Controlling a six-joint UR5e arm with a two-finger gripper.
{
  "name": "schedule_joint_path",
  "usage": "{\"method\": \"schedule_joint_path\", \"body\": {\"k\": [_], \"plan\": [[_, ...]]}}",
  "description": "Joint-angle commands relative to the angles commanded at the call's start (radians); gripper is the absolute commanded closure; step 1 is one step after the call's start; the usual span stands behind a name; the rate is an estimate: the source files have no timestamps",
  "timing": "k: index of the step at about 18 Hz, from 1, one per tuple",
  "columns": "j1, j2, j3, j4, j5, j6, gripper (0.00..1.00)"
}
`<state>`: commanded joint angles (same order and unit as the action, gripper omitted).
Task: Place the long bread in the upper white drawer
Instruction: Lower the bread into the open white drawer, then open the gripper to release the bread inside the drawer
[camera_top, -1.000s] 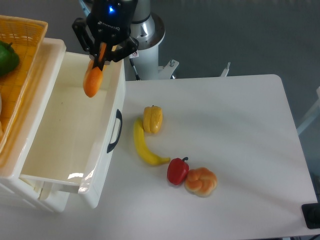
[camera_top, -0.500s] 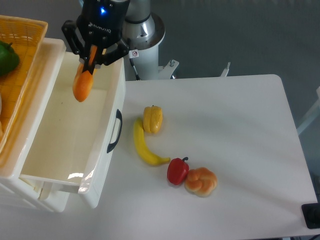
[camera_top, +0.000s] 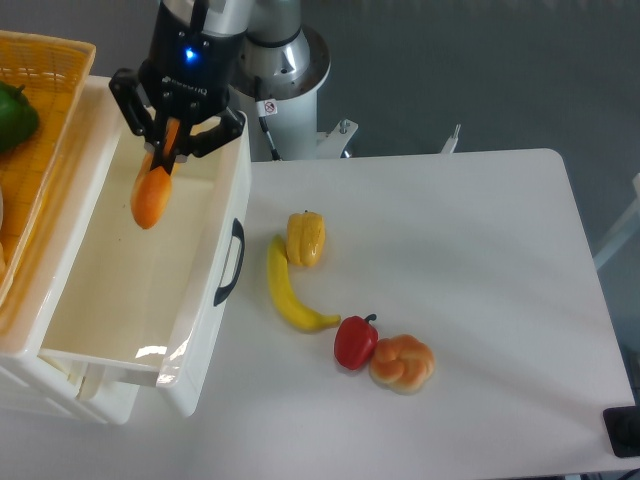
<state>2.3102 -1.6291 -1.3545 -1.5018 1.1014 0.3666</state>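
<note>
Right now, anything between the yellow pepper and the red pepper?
Camera view: the banana runs between the yellow pepper and red pepper; otherwise bare table.

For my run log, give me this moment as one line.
gripper: shut on long bread | position: over open upper white drawer | bread: hanging, not released | drawer interior: looks empty

Orange-tan long bread (camera_top: 150, 193) in a black gripper (camera_top: 167, 146) with a blue light; white upper white drawer (camera_top: 200, 300), black handle (camera_top: 230, 262). Yellow banana (camera_top: 292, 291), red pepper (camera_top: 354, 340), golden bun (camera_top: 403, 363), yellow basket (camera_top: 55, 150) holding something green, perhaps fruit.
</note>
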Motion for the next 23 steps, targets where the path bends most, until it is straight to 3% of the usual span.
{"method": "schedule_joint_path", "body": {"k": [5, 7, 10, 13, 16, 23], "plan": [[-0.018, -0.026, -0.012, 0.026, 0.003, 0.005, 1.00], [-0.028, -0.028, -0.020, 0.046, 0.005, 0.011, 0.94], [-0.040, -0.046, -0.021, 0.083, 0.017, 0.025, 0.52], [-0.054, -0.066, -0.021, 0.098, 0.021, 0.029, 0.43], [-0.066, -0.069, -0.020, 0.114, 0.031, 0.029, 0.27], [-0.054, -0.066, -0.017, 0.110, 0.049, 0.031, 0.15]]}}
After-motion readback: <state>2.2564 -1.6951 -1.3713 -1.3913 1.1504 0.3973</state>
